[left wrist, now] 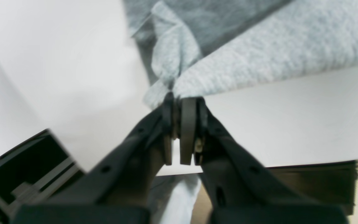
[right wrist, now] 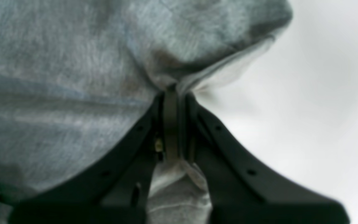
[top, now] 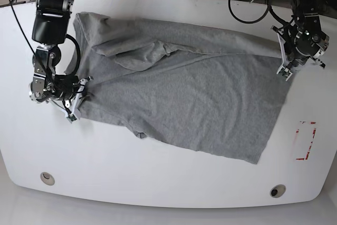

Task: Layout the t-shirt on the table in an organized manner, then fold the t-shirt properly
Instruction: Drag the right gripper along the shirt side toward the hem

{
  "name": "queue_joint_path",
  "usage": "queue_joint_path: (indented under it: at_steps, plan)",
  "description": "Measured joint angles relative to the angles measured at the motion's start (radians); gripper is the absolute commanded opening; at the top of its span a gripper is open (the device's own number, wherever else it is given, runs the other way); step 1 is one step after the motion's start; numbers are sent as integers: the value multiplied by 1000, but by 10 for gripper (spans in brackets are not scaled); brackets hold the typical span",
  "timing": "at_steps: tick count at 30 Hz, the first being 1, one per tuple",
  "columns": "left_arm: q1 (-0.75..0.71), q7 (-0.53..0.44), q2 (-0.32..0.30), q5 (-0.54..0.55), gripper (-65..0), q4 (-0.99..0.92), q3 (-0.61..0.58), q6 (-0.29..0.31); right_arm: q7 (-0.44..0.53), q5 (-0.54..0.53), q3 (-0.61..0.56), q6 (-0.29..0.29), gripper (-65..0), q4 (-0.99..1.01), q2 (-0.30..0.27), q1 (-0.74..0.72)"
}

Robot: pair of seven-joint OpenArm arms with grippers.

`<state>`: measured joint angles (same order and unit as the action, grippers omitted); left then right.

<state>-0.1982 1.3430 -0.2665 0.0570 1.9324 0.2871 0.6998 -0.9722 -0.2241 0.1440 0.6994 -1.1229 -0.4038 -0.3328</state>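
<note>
Grey t-shirt [top: 184, 98] spread rumpled, plain side up, both edges pinched

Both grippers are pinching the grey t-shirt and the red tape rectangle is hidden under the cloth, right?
Not quite. The red tape rectangle lies bare on the table, beside the t-shirt, as the base view shows. The left gripper and right gripper do pinch it.

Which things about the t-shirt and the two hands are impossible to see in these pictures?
- Lettering on the t-shirt: no print shows in any view.
- Right hand, right wrist view: blurred, cloth covers the pinch.
</note>
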Motion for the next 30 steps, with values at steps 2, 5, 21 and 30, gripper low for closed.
queue_joint_path:
  at_steps: [2, 5, 21, 30]
  plan:
    - [-2, 0, 10, -2, -650, 0, -3, 0, 11, 1, -23, 0, -609, 30, -3, -19]
    - [-1, 3, 11, -9, -650, 0, -41, -2, 45, 5, -52, 0, -534, 64, -4, -43]
    - [18, 5, 13, -2, -650, 0, -118, -2, 105, 10, -112, 0, -380, 82, 2, -77]
    - [80, -1, -12, 0, -568, 0, -117, -2, 43, 0, 20, 0, -361, -78, -7, -4]
